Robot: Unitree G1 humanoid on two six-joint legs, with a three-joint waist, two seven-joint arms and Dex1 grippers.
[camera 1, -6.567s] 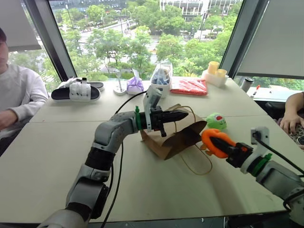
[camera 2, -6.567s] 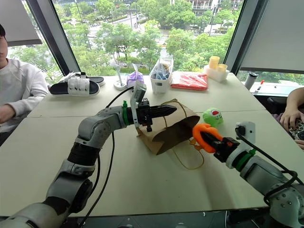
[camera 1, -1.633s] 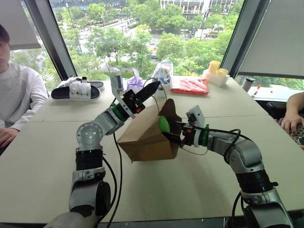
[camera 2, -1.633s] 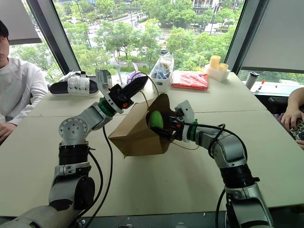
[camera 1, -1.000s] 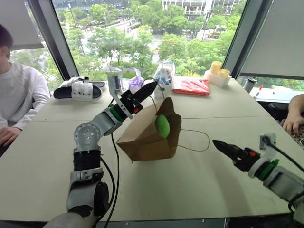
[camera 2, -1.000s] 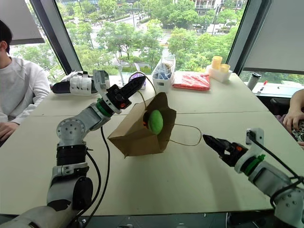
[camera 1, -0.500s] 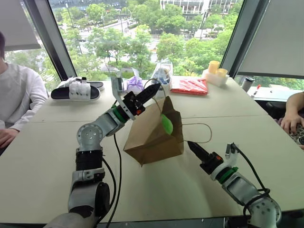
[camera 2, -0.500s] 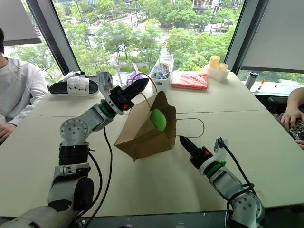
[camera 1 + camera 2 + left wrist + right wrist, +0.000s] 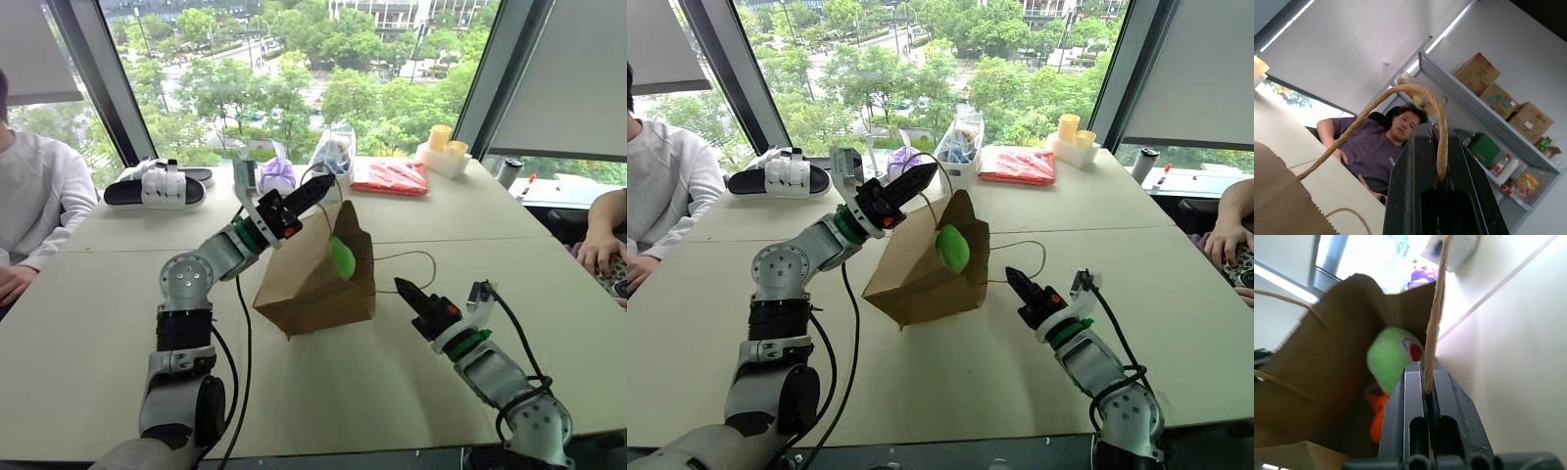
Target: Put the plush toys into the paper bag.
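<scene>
two toys are now inside the paper bag (image 9: 318, 279): the right wrist view looks into its open mouth and shows the green plush toy (image 9: 1393, 357) near the rim with the orange plush toy (image 9: 1378, 418) tucked lower down behind it. the bag stands tilted on the table (image 9: 118, 323), its mouth turned toward the right arm. the left gripper (image 9: 312, 193) is raised above the bag with its fingers fully closed on one cord handle (image 9: 1420, 98), which loops over the fingertips in the left wrist view, so the bag's upper edge is held up from that side. what has changed in the last second is on the right: a second ago the right gripper (image 9: 411, 294) was already just beside the bag with its fingers barely open, and since then it has shifted only a little and clamped shut; the right wrist view shows the second cord handle (image 9: 1435, 318) running straight down between the closed fingers, so it looks pinched. the green toy has stayed perched at the opening throughout that move. for the task this suggests the placing is essentially done, and with a handle in each gripper the likely remaining step is to lift or tip the bag upright so the green toy settles deeper; until then it could roll back out.
</scene>
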